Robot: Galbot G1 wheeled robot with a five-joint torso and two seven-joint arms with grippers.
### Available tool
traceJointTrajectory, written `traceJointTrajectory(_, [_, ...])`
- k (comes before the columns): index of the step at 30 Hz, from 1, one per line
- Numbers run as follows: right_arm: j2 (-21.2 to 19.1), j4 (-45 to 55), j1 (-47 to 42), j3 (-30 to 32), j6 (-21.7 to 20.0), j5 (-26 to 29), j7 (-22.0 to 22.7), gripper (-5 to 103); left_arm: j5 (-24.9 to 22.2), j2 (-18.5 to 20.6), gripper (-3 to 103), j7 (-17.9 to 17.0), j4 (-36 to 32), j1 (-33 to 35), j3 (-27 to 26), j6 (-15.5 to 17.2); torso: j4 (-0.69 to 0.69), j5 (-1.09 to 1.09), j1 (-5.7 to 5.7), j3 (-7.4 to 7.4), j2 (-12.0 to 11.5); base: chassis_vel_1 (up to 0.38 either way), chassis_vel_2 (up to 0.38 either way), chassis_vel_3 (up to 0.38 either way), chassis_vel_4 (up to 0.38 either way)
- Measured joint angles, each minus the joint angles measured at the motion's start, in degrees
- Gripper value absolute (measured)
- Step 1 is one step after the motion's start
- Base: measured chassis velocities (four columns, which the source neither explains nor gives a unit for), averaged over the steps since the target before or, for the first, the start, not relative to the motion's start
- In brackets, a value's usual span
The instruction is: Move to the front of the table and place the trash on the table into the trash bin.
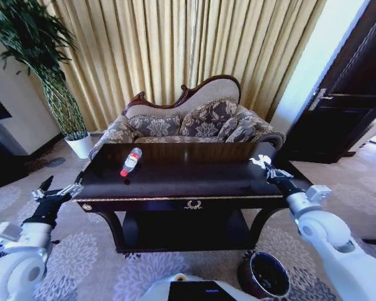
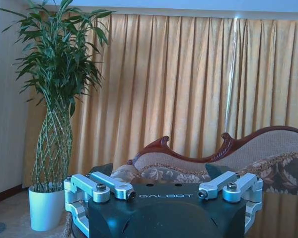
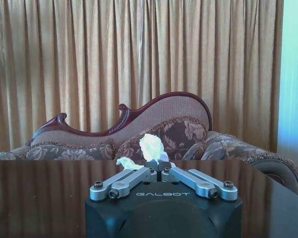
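Dark glossy table (image 1: 175, 182) sits before a sofa (image 1: 194, 122) and curtains (carpet free on both sides). Bottle (image 1: 131, 161) lies left of centre. Right gripper (image 1: 267, 168) at the right end, fingers pinched on a white wad (image 3: 152, 147). Left gripper (image 1: 57, 190) spread, off the left edge. Bin (image 1: 264, 276) front right.

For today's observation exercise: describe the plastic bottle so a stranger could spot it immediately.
Find the long dark glossy table in front of the patterned sofa. On its top, toward the robot's left, lies the bottle: small, clear, on its side, with a red cap and label, unlike the white paper wad at the right gripper.
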Motion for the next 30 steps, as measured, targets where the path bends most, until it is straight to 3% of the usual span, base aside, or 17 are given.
traceJointTrajectory(19, [0.04,-0.86,0.8,-0.34,0.02,0.04,0.04,0,-2.66,1.76,100,1.77,0.05,-0.86,-0.23,3.85,0.01,-0.01,0.0,0.0,0.0,0.092,-0.095,-0.096,0.093])
traceJointTrajectory(22, [0.38,-1.19,0.36,-0.26,0.38,-0.05,0.01,0,-4.61,2.38,100,1.41,-0.17,-1.63,-0.22,6.23,0.0,-0.01,0.0,0.0,0.0,0.126,-0.122,-0.123,0.129])
traceJointTrajectory(30, [0.37,-1.51,0.45,-0.38,0.61,-0.13,-0.04,0,-3.49,2.53,100,1.07,-0.36,-1.96,0.02,6.72,0.01,-0.01,-0.01,0.0,0.0,0.161,-0.165,-0.147,0.164])
